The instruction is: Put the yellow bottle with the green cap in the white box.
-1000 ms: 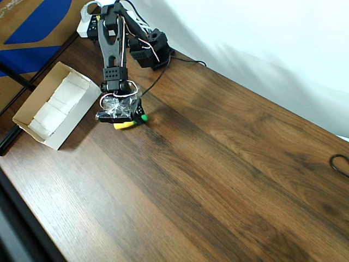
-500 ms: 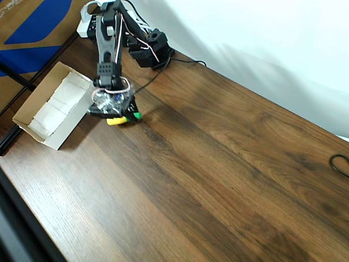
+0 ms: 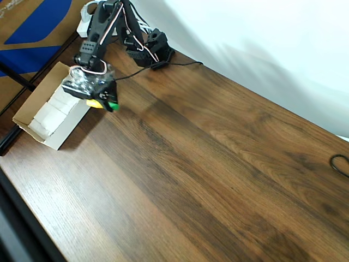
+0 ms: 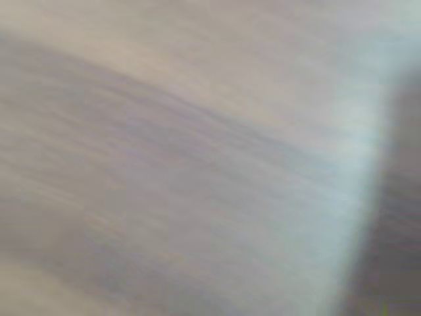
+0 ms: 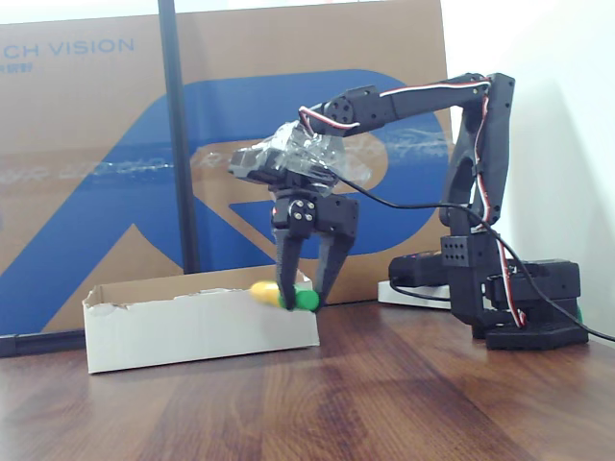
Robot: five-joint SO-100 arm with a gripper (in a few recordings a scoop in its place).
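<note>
Swinging left across the bench (image 3: pixel 218 180) since a second ago, my tool (image 5: pixel 306 300) has carried the yellow bottle with the green cap (image 5: pixel 281 294) away from the bare wood and up to the white box (image 5: pixel 197 327). My fingers (image 5: pixel 287 264) point downward and pinch the bottle between them, its yellow body to the left and its green cap to the right in the fixed view. From that side the bottle hangs clear of the bench, level with the top edge of the box's right end.

Seen from overhead, my tool (image 3: pixel 103 101) sits over the right long wall of the white box (image 3: pixel 35 103), with the bottle (image 3: pixel 101 102) showing as a sliver of yellow and a green dot just past the box's rim, toward the open wood. Whether it is over the inside of the box or over the wall itself I cannot tell. The box lies at the far left of the bench, its white paper lining visible and uncovered at the near end.

My arm (image 3: pixel 101 27) reaches from its black base (image 3: pixel 150 49) at the far edge of the bench. The wrist view is a blur of grey and brown streaks.
</note>
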